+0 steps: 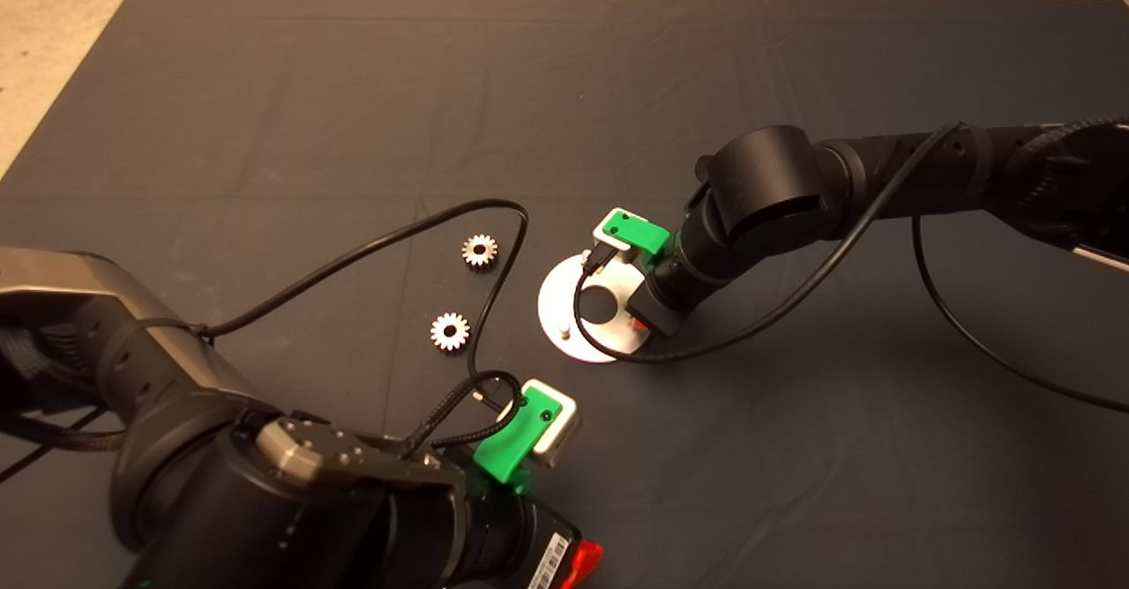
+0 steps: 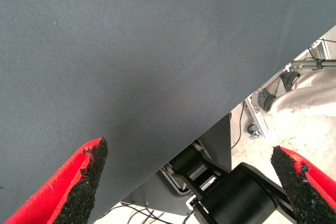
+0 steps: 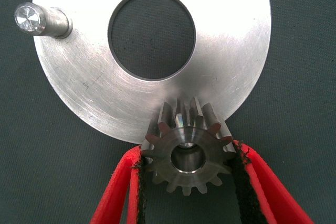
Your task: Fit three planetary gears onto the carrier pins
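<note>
Left gripper [image 2: 189,182] idles open at mat's near edge; right gripper [image 3: 186,182] clamps 1st gear [image 3: 186,153] at plate [image 3: 79,93] rim, prob over a pin — next align bore, lower.

this looks like a robotics lab or a test workshop, not a home. the counter [image 1: 794,483] is covered with a plain dark mat [image 1: 265,86], and only machine parts lie on it: a round metal plate [image 1: 564,307] with pins and small steel gears [image 1: 450,331]. two black robot arms [image 1: 926,175] with loose cables [image 1: 423,236] work over it. in the left wrist view, beyond the mat's edge, there is an aluminium profile frame [image 2: 260,114] and a pale bare floor [image 2: 310,129].
</note>
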Controlling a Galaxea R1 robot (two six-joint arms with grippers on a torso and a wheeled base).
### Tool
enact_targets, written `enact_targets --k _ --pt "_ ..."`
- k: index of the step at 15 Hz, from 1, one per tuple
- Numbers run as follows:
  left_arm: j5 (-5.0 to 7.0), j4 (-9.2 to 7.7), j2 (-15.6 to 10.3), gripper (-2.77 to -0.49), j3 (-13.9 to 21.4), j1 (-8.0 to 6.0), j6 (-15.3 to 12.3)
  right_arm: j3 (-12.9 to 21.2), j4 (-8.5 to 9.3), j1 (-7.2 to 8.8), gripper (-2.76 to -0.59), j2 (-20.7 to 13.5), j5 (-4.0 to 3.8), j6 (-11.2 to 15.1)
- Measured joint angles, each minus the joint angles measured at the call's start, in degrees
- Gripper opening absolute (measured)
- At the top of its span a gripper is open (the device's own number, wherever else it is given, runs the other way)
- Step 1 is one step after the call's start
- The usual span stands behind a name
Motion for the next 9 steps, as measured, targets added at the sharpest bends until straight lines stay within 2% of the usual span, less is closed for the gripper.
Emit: enact_targets --k 9 --pt "0.00 0.02 0.0 -1.04 0.0 0.00 0.0 0.0 -0.02 -0.96 -2.45 0.0 0.00 0.0"
